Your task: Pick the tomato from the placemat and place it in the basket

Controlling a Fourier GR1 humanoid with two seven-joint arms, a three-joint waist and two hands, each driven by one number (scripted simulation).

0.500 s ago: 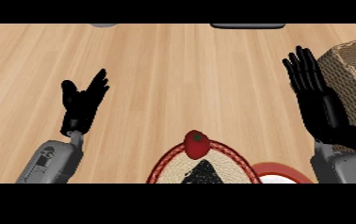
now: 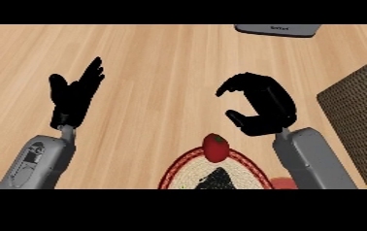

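Observation:
A red tomato (image 2: 216, 146) with a green stem sits at the far edge of a round woven placemat (image 2: 188, 169) with a red rim, low in the head view. My right hand (image 2: 267, 105) hovers just above and to the right of the tomato, fingers and thumb curled into a claw with nothing between them. The dark woven basket (image 2: 348, 106) stands at the right edge, partly cut off. My left hand (image 2: 75, 93) rests open at the left, fingers up.
A grey flat object (image 2: 278, 29) lies at the counter's far edge, upper right. A small red thing (image 2: 285, 182) peeks out beside my right forearm at the bottom. Bare wooden counter spreads between the hands.
My right hand has moved left from beside the basket toward the tomato, and its fingers have curled from straight into a claw. The view has shifted a little. The tomato stays on the placemat.

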